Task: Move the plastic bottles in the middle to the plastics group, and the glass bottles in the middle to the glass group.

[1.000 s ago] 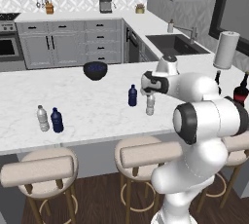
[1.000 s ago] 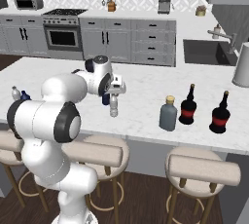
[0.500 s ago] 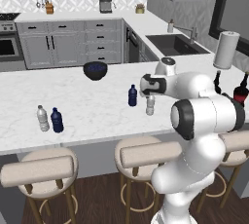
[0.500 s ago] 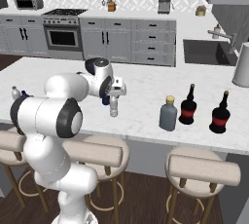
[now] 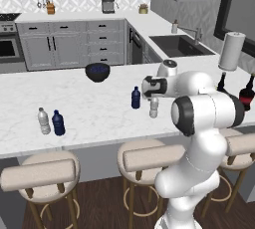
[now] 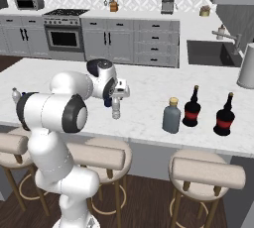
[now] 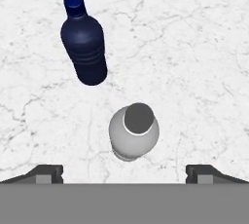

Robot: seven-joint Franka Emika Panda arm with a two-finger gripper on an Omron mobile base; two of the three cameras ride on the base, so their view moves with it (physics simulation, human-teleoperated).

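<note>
Marble island counter (image 5: 89, 103) with the arm reaching over its middle. The gripper (image 7: 124, 172) points straight down, its jaws spread wide apart with nothing between them; only the two dark fingertips (image 7: 46, 172) show at 7 and 5 o'clock of the hand view. Directly below, slightly toward 12 o'clock from the midpoint of the tips, stands the clear-whitish bottle (image 7: 133, 131), upright and seen cap-on. The dark blue bottle (image 7: 84, 47) stands apart from it at about 11 o'clock in that view, also upright on the marble.

In the left base view the same pair appears at the counter's centre: the clear-whitish bottle (image 5: 154, 107) just under the hand, the dark blue bottle (image 5: 135, 97) just beside it at 10 o'clock. The plastics group (image 5: 51, 121), one clear and one dark blue bottle side by side, stands well apart at 9 o'clock near the counter's front edge. A dark bowl (image 5: 97, 71) sits farther back at 11 o'clock.

In the right base view the grey-blue bottle (image 6: 171, 116) with tan cap stands at 3 o'clock of the hand, just beside the glass group (image 6: 208, 113), two dark red-labelled bottles. A paper-towel roll (image 6: 246, 66) stands behind them at 2 o'clock.
</note>
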